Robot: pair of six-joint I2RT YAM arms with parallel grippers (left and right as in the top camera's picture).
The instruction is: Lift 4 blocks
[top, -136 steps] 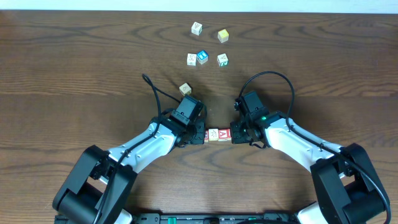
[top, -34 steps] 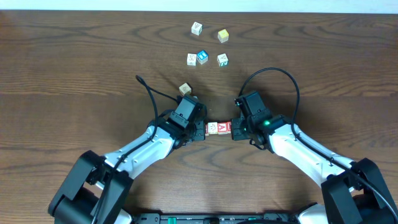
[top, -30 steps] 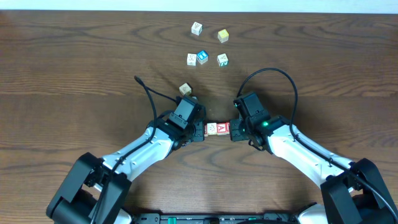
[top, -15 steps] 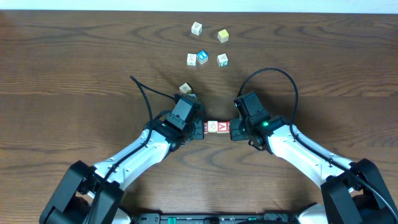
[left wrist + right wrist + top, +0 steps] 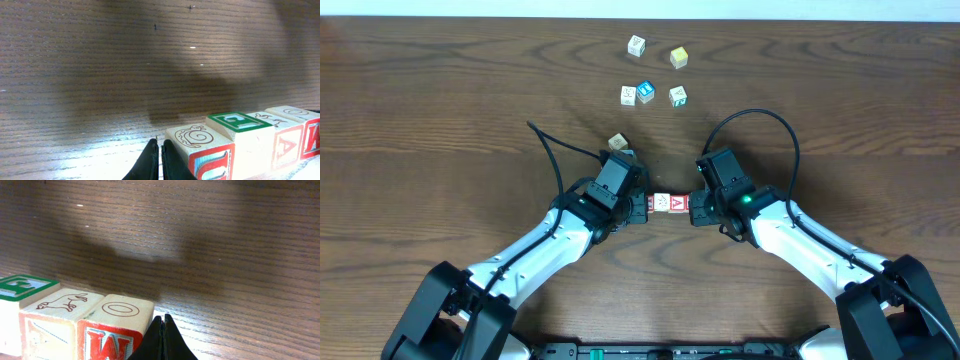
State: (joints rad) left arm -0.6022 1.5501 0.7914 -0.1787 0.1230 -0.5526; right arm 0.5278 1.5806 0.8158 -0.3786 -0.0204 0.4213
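Broadly, the wooden table [image 5: 420, 110] carries everything. The left arm [image 5: 545, 235] and right arm [image 5: 800, 235] reach in from its near edge and angle toward each other, so that their tips meet head-on at the middle of the table.

Between those tips sits a straight row of four blocks [image 5: 670, 203], pressed end to end. The arms push inward from opposite ends because a loose row only stays together as one bar under end pressure.

The left gripper [image 5: 160, 159] has its jaws drawn together into a single blunt tip. It bears against the outer face of the swirl-topped block [image 5: 200, 145] rather than clasping it. The right gripper [image 5: 163, 337] is likewise pinched closed, and it butts against the block with a red W [image 5: 112, 332]. Neither holds anything between its fingers.

Inside the row stand the green E block [image 5: 239, 124] and the red A block [image 5: 285, 142], carried only by the squeeze of their neighbours.

Both wrist views show a dark shadow lying on the wood apart from the row. This suggests the row hangs just clear of the table, though its underside is hidden.

Five loose cubes [image 5: 645, 92] lie near the far edge. A lone cube [image 5: 617, 143] rests just beyond the left gripper, out of the way.
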